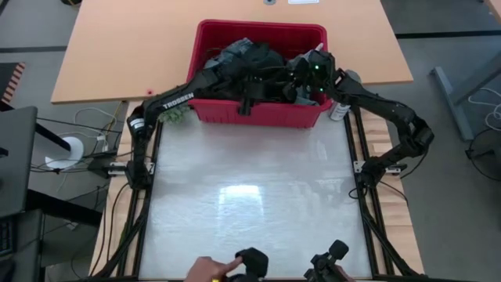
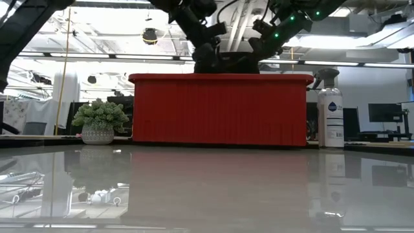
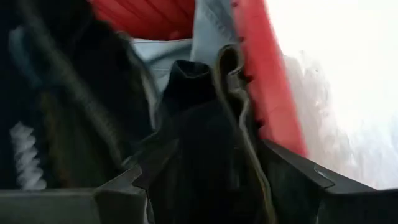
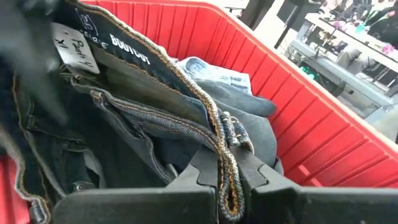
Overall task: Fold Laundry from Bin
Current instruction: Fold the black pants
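Note:
The red bin (image 1: pixel 258 113) stands at the table's far edge, filled with laundry (image 1: pixel 243 55): dark garments, and light blue denim (image 3: pixel 211 25) by the wall. Both arms reach into it. My left gripper (image 3: pixel 205 168) is open over the bin's middle (image 1: pixel 249 98), with a dark garment's fold (image 3: pixel 199 118) standing between its fingers; whether they touch it does not show. My right gripper (image 4: pixel 227 177), over the bin's right part (image 1: pixel 297 84), is shut on dark jeans (image 4: pixel 124 124). My right gripper pinches the dark jeans' stitched waistband edge (image 4: pixel 225 155) between its two fingers. The fingers come nearly level from the bin's right end and lie across the edge. The waistband is raised above the pile, while the rest of the jeans lies in the bin.
A spray bottle (image 2: pixel 331 110) stands beside the bin's right end, and a small potted plant (image 2: pixel 99 120) beside its left end. The white mat (image 1: pixel 250 196) stretches from the bin to the near edge. A person's hands (image 1: pixel 215 270) work handles there.

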### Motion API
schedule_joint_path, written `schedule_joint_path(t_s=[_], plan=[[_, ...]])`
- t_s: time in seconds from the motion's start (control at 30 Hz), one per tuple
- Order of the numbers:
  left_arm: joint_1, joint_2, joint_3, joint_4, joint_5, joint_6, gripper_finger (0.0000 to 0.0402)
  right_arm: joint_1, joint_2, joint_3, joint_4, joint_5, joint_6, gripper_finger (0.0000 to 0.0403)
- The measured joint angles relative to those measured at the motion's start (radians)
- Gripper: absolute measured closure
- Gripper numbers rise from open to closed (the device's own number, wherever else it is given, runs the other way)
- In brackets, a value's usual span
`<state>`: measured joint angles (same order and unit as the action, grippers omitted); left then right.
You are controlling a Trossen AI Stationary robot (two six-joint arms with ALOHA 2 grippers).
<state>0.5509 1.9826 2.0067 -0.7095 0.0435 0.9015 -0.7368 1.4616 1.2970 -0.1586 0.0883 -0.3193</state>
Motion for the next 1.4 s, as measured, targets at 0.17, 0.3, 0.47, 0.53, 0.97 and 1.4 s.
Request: schedule_joint_path(t_s=[0.17,0.3,0.47,0.53,0.97,1.4], plan=[[0.026,-0.001,0.0,-0.044,0.023,-0.007,0.02,0.0,0.0,0.0,0.002,-0.004,-0.004,0.0369],[0.029,-0.001,0.0,-0.078,0.067,0.014,0.0207,0.0,0.0,0.0,0.017,-0.004,-0.006,0.0369],[0.02,0.008,0.002,-0.087,0.077,0.051,0.0227,0.0,0.0,0.0,0.021,-0.006,-0.006,0.0369],[0.019,0.011,0.002,-0.088,0.074,0.061,0.0235,0.0,0.0,0.0,0.021,-0.008,-0.006,0.0369],[0.001,0.06,0.001,-0.104,-0.119,0.151,0.0378,0.003,0.0,0.0,0.02,-0.011,-0.005,0.0369],[0.003,0.061,0.177,-0.09,-0.246,0.141,0.0401,-0.006,0.0,0.067,0.001,0.022,-0.027,0.0369]])
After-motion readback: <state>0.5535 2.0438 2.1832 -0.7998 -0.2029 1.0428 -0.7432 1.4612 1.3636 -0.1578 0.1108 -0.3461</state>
